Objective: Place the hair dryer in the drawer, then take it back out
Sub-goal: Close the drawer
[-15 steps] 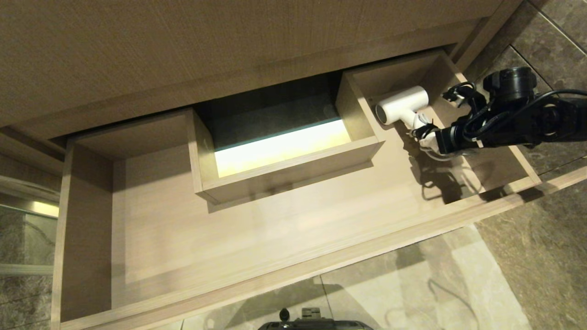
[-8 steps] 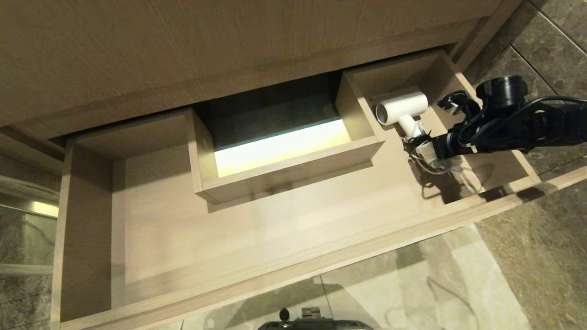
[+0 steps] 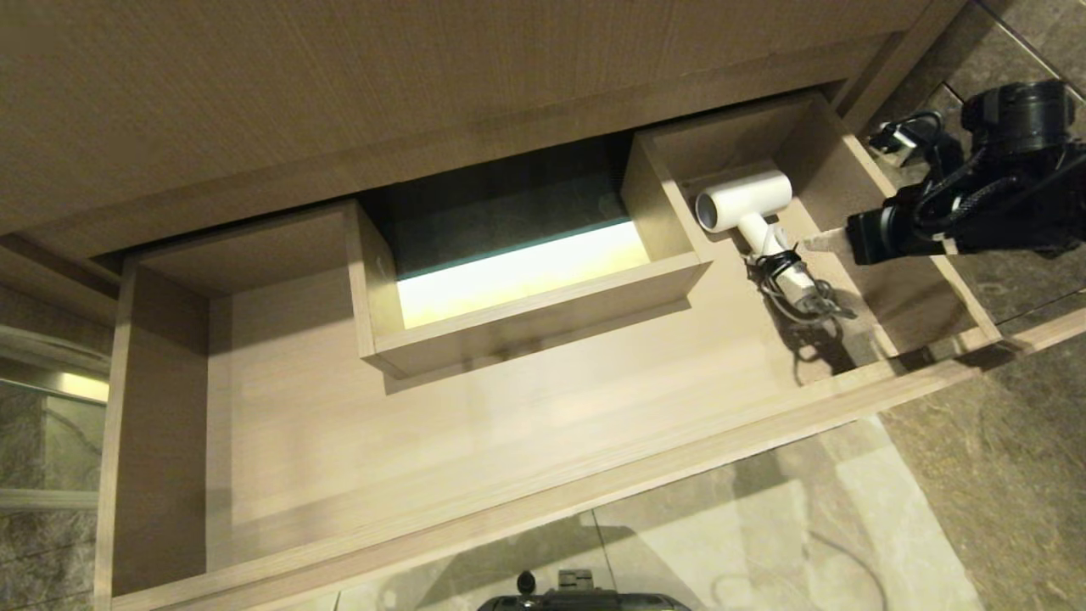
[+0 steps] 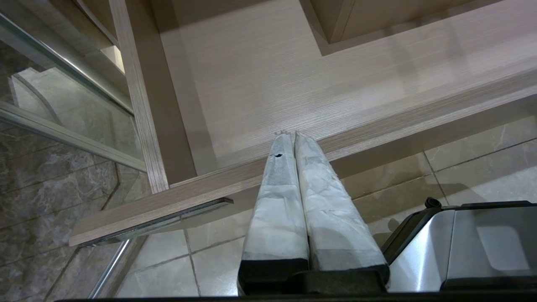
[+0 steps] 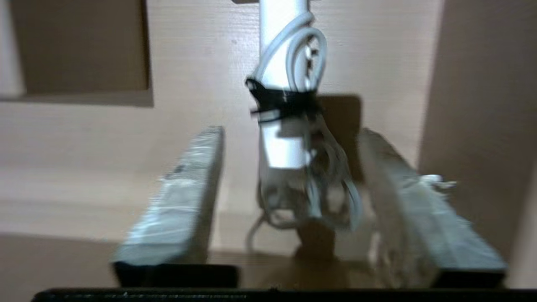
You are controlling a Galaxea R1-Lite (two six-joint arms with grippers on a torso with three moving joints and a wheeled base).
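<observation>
The white hair dryer point(image 3: 745, 204) lies on the floor of the open drawer point(image 3: 594, 492), in its right-hand section, grey end facing the centre. Its cord bundle point(image 3: 797, 288) with a black tie sits at the handle's end. My right gripper point(image 3: 821, 243) hovers to the right of the handle, open and holding nothing. In the right wrist view the handle and tied cord point(image 5: 285, 102) lie past the spread right gripper point(image 5: 289, 132), untouched by either finger. My left gripper point(image 4: 290, 135) is shut and empty, parked below the drawer's front edge point(image 4: 377, 126).
A raised wooden box wall point(image 3: 526, 322) surrounds a lit gap in the drawer's middle. The drawer's right wall point(image 3: 959, 288) stands close under my right arm. The cabinet panel point(image 3: 339, 85) overhangs the back. Tiled floor point(image 3: 976, 475) and my base point(image 3: 585, 598) lie in front.
My right gripper opened and let go of the hair dryer's handle, then drew back to the right and upward. The dryer settled flat on the drawer floor.
</observation>
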